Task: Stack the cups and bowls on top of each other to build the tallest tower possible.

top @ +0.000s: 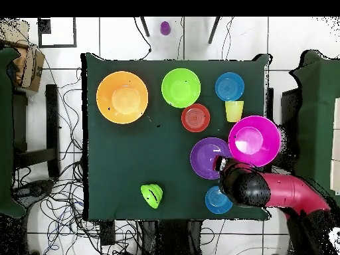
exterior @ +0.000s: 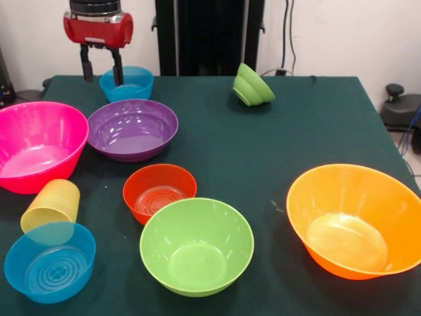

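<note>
Unmarked lime bowl [exterior: 197, 246], blue bowl [exterior: 50, 263], yellow cup [exterior: 50, 206]

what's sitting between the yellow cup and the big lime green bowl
The red-orange bowl sits between the yellow cup and the big lime green bowl, apart from the cup but up against the lime green bowl. The front view shows it best; the overhead view agrees.

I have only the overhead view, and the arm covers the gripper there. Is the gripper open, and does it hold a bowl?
Observer: In the front view the gripper is open and holds nothing. Its fingers hang above the purple bowl.
Operator: The small green bowl, alone near the table edge, looks strange to me. Is it upright?
Observer: No. In the front view the small green bowl lies tipped on its side, with its opening facing sideways.
</note>
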`<state>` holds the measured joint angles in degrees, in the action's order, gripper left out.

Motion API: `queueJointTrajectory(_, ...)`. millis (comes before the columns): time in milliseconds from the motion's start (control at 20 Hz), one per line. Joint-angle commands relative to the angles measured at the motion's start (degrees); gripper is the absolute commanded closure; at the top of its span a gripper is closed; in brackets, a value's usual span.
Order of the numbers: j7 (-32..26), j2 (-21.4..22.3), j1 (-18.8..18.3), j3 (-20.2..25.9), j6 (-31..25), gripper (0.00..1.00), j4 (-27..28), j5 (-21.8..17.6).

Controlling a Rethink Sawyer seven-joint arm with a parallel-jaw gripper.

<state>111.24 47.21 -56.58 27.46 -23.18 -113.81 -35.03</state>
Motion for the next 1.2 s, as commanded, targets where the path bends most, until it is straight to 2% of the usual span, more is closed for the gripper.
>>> queueJointTrajectory(50,-9.27,-4.16,3.03,3.76,-3.12,0.00,1.18,-5.83)
queueJointTrajectory(1200,-5.56,-9.70,4.80,2.22,-0.27,0.00,4.03,-9.93)
